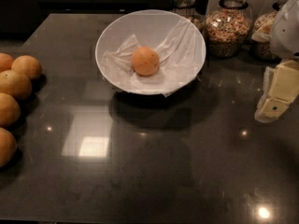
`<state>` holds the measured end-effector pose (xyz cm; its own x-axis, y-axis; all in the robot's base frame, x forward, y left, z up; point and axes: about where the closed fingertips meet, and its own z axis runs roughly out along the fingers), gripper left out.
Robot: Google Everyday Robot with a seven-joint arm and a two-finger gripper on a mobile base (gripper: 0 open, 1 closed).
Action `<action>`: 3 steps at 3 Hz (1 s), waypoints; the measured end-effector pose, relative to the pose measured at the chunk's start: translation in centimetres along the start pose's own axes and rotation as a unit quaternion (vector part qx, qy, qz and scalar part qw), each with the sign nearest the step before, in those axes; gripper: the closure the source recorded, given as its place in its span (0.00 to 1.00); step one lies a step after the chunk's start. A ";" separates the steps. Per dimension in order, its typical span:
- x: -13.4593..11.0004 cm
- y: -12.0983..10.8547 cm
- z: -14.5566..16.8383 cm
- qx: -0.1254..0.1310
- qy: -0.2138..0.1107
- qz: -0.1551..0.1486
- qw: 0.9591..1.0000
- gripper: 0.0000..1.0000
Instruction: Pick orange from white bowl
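1. Reddish-orange, dimpled skin is shown by the orange [145, 60], which is seated on crumpled white paper [180, 50] in the middle of the white bowl [105, 41].
2. The bowl is set on a dark glossy counter [154, 171], just before glass jars of grains [228, 24].
3. Five yellower fruits [14, 84] are ranged along the left edge.
4. The gripper [274, 101] is held at the right edge, well apart from the bowl; it is open and empty.

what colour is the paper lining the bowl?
White paper, crumpled under the orange in the white bowl; camera view. Claw at right edge.
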<state>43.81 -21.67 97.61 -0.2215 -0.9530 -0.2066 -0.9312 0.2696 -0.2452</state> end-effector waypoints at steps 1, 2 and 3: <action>0.0 0.0 0.0 0.000 0.000 0.000 1.000 0.00; -1.5 -1.9 0.8 0.007 -0.011 -0.003 1.000 0.00; -4.5 -4.7 1.6 0.016 -0.034 -0.015 0.999 0.00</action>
<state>49.68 -18.43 98.23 -0.1720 -0.9494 -0.2627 -0.9275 0.2460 -0.2816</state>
